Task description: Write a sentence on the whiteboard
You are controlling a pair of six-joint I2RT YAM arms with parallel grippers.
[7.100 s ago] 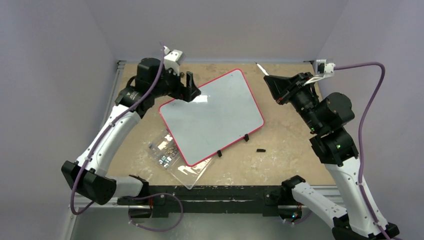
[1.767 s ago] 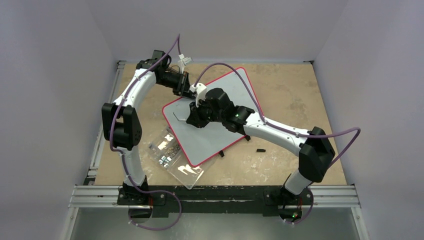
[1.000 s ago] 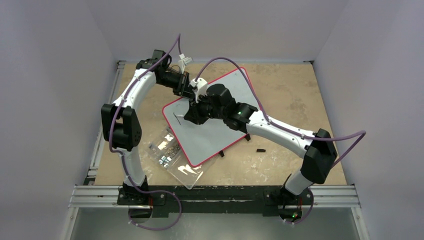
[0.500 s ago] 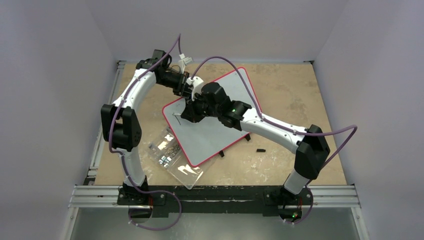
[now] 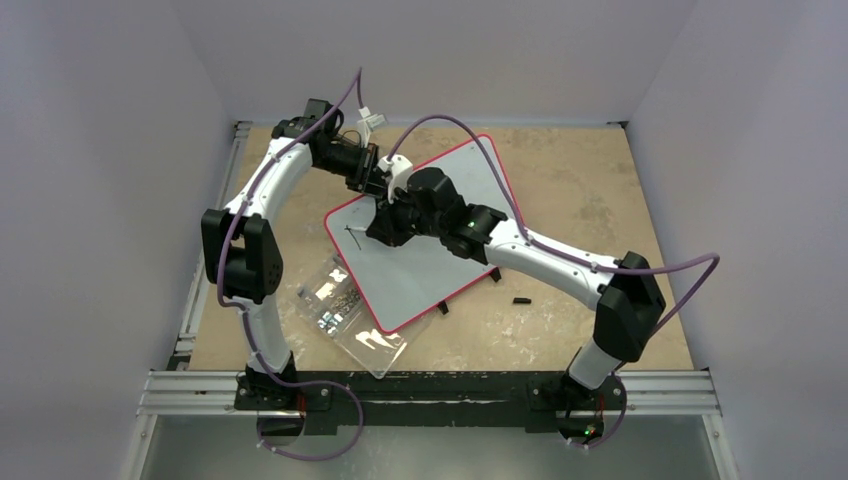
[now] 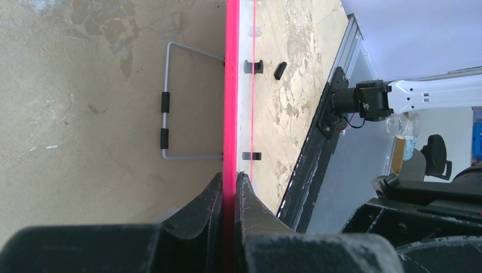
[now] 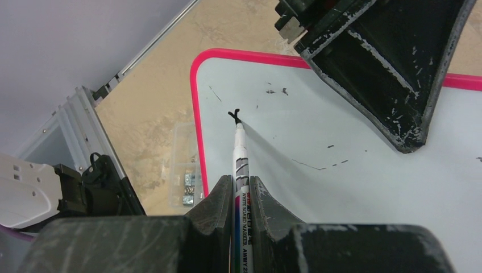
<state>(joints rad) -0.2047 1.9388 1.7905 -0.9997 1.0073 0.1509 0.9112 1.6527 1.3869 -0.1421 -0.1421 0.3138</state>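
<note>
The whiteboard (image 5: 440, 240) lies tilted on the table, white with a red rim (image 6: 231, 85). My left gripper (image 5: 375, 182) is shut on that rim at the board's far-left edge, its jaws pinching it (image 6: 229, 177). My right gripper (image 5: 385, 228) hovers over the board's left corner and is shut (image 7: 240, 181) on a whiteboard marker (image 7: 240, 153). The marker's tip rests on the board. Of the sentence, only a short black stroke (image 7: 233, 115) shows at the tip, plus a few faint specks.
A clear plastic box of screws (image 5: 345, 310) lies partly under the board's near-left edge. A small black cap (image 5: 521, 299) lies on the table to the right of the board. The board's wire stand (image 6: 166, 102) shows beneath it. Walls enclose the table.
Since the earliest frame my right arm has swung from the far right to the board's left corner, and a short black stroke has appeared. Over the last second it shifted only slightly.
</note>
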